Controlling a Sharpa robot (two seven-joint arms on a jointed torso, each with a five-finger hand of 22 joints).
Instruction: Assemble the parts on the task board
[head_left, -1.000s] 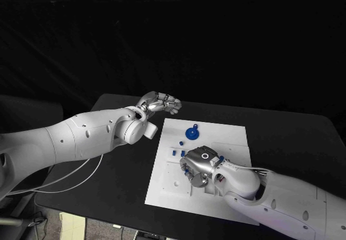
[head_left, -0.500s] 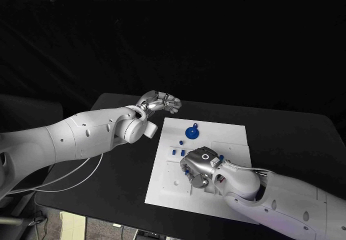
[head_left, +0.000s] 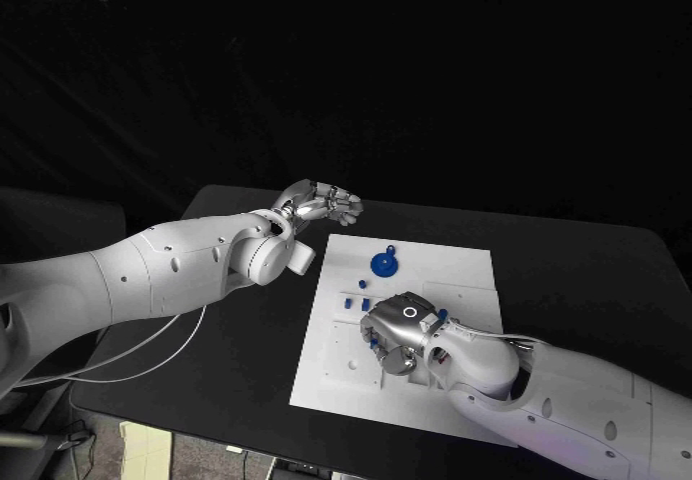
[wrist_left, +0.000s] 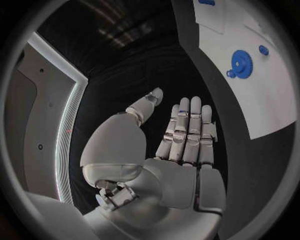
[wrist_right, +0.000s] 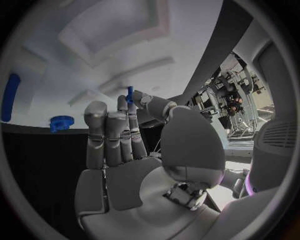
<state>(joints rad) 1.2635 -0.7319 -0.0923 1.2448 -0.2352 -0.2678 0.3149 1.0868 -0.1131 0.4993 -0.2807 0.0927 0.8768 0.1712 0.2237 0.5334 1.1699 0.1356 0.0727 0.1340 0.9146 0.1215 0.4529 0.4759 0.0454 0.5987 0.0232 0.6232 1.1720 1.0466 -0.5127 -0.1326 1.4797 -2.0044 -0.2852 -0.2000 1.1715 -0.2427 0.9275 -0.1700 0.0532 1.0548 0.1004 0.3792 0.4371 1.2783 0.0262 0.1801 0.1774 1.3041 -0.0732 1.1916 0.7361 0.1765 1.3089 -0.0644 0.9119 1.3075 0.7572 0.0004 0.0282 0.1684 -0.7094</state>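
the right robot hand hovers low over the middle of the white task board and pinches a small blue peg between thumb and fingertip, the other fingers curled. the left robot hand hangs above the black surface beyond the board's far left corner, holding nothing, fingers straight and close together. a blue gear lies on the board's far part, with small blue parts nearer the middle.

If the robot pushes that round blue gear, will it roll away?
Probably not. The gear lies flat on the board, so it would likely slide rather than roll. It looks like small, stiff plastic, so probably light. Stood on edge, its round shape might roll.
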